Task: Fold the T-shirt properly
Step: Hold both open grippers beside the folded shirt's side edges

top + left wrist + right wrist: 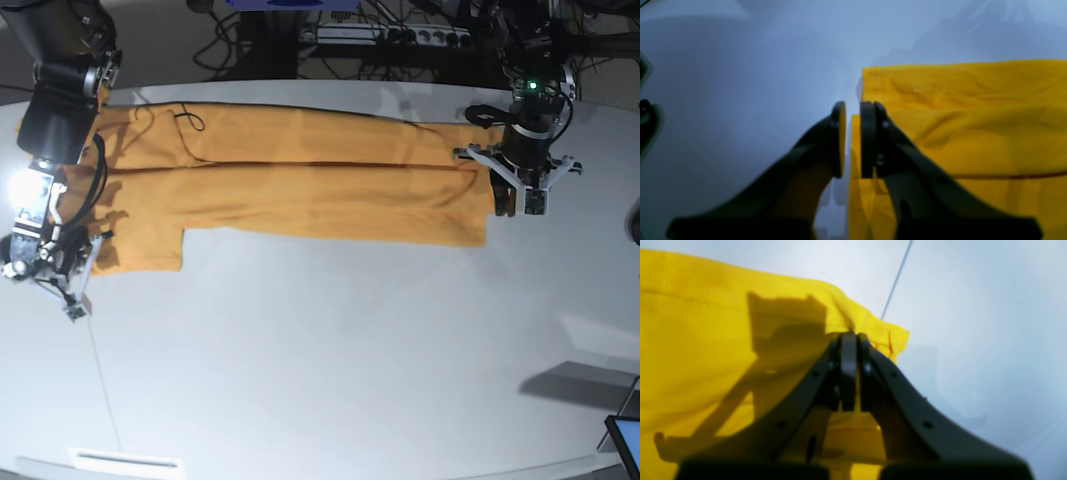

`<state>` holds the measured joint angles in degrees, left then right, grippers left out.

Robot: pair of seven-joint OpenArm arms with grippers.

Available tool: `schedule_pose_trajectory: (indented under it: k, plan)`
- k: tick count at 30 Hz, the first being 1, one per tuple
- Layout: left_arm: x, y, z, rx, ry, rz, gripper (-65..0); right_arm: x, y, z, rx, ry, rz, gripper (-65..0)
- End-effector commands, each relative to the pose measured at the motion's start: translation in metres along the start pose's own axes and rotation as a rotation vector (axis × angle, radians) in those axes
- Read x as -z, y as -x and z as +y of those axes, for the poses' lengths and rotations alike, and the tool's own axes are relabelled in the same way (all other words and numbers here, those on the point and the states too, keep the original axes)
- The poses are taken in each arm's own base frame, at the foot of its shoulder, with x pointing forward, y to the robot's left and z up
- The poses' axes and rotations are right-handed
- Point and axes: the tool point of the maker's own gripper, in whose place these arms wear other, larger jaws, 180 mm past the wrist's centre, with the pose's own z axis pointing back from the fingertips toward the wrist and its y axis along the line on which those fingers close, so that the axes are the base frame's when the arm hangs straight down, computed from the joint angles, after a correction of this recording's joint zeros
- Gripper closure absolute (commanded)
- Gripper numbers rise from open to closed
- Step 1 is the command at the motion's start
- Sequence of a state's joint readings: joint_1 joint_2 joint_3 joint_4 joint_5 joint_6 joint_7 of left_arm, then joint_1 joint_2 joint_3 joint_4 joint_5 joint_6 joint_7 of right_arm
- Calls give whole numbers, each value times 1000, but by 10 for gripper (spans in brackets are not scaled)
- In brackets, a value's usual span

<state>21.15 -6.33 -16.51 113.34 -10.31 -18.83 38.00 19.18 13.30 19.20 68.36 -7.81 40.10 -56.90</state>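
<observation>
A pale grey bench point(330, 360) carries the T-shirt point(300, 185), spread lengthwise along its far side. The right gripper point(849, 340) has its fingers clamped on the shirt's edge; the left gripper point(852, 140) fingers sit slightly apart above the opposite edge.

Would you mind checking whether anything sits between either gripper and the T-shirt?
Nothing visible does. The right gripper is shut on the T-shirt at its edge, and the left gripper hovers above the opposite edge.
</observation>
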Motion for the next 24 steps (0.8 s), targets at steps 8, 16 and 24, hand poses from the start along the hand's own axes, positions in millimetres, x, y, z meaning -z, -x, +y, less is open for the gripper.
schedule_pose_trajectory:
  k: [8,16,24]
  plan:
    - [-1,-11,4,9,-11,-38,-76,-38,-22,-31,-31,131,-66,-6]
    - [0,-7,4,4,-10,-28,-76,-65,-4,-42,-56,223,-15,-6]
    - [3,-13,2,6,-4,-44,-76,-76,20,-33,-85,258,23,-6]
